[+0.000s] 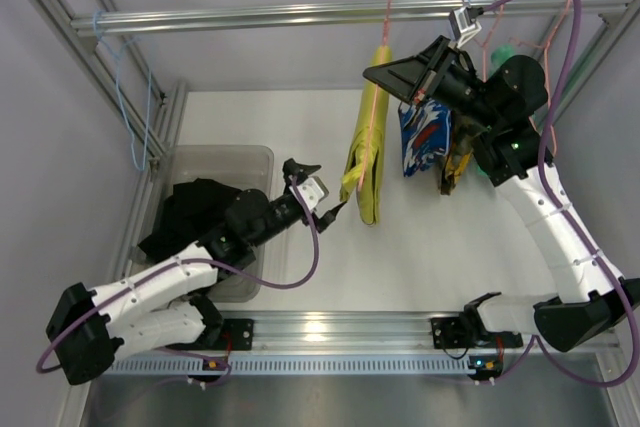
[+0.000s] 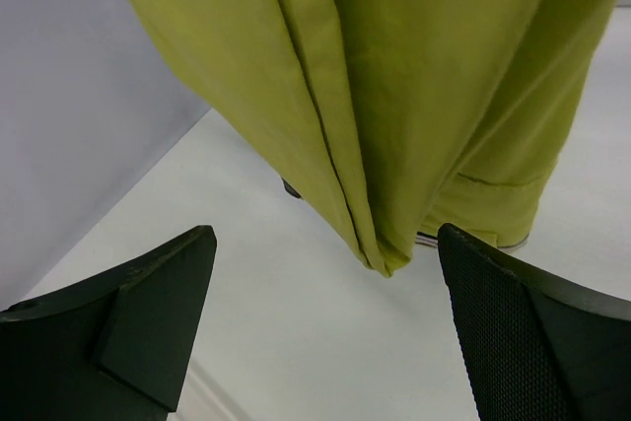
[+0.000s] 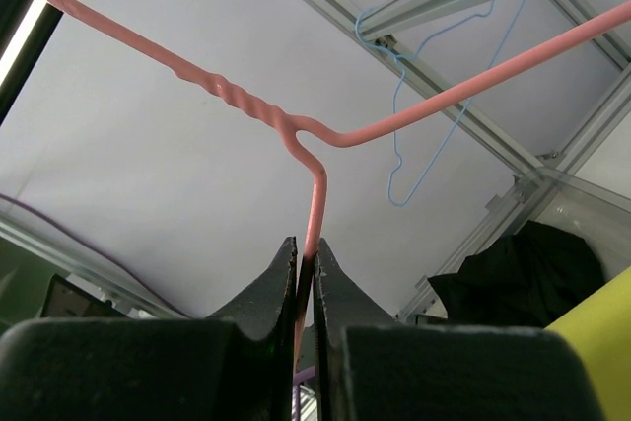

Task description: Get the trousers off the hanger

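Note:
The yellow trousers (image 1: pixel 366 162) hang folded over a pink hanger (image 1: pixel 386 32) held clear of the top rail (image 1: pixel 250 15). My right gripper (image 1: pixel 375 74) is shut on that hanger; in the right wrist view the pink wire (image 3: pixel 315 194) runs down between the closed right gripper (image 3: pixel 307 248) fingers. My left gripper (image 1: pixel 322 192) is open beside the trousers' lower end. In the left wrist view the yellow cloth (image 2: pixel 394 96) hangs just ahead of the left gripper (image 2: pixel 325 239), touching neither finger. The black trousers (image 1: pixel 200 212) lie in the clear bin (image 1: pixel 215 157).
A blue hanger (image 1: pixel 130 112) hangs bare at the rail's left end. A blue, red and white patterned garment (image 1: pixel 425 137) and a dark one (image 1: pixel 455 165) hang right of the yellow trousers, with more hangers (image 1: pixel 510 47) behind my right arm.

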You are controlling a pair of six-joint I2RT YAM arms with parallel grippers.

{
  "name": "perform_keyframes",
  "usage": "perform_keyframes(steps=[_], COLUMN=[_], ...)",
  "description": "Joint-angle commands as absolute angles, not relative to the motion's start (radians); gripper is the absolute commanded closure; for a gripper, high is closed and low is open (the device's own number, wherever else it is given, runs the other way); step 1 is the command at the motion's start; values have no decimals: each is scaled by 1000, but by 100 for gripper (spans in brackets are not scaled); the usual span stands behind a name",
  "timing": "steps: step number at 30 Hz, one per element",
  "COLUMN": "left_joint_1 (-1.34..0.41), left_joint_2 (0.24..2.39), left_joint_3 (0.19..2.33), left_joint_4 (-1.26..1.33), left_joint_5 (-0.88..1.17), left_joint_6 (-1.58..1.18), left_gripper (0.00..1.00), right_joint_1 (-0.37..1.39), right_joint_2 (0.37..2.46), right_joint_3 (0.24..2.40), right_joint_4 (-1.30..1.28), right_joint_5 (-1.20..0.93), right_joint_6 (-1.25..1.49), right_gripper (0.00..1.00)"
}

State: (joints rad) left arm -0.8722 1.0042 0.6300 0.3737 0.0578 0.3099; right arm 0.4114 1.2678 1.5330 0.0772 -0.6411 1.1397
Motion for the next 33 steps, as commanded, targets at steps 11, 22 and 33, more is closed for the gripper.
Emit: perform_keyframes(steps=[11, 22, 33], left_joint_1=[-882, -946, -1019], left_joint_2=[1057, 1014, 1115], left_joint_3=[752, 703, 781], left_joint_4=[535, 483, 548], left_joint_5=[-5, -38, -238], left_joint_6=[184, 216, 285], left_gripper=[1, 1, 1], right_joint_1=[408, 408, 408], right_joint_2=[1227, 1229, 1210], right_joint_3=[1609, 1601, 1574], right_joint_4=[295, 301, 291], right_joint_5=[-612, -615, -620], right_joint_6=[1085, 1088, 1080], right_gripper=[100, 100, 100])
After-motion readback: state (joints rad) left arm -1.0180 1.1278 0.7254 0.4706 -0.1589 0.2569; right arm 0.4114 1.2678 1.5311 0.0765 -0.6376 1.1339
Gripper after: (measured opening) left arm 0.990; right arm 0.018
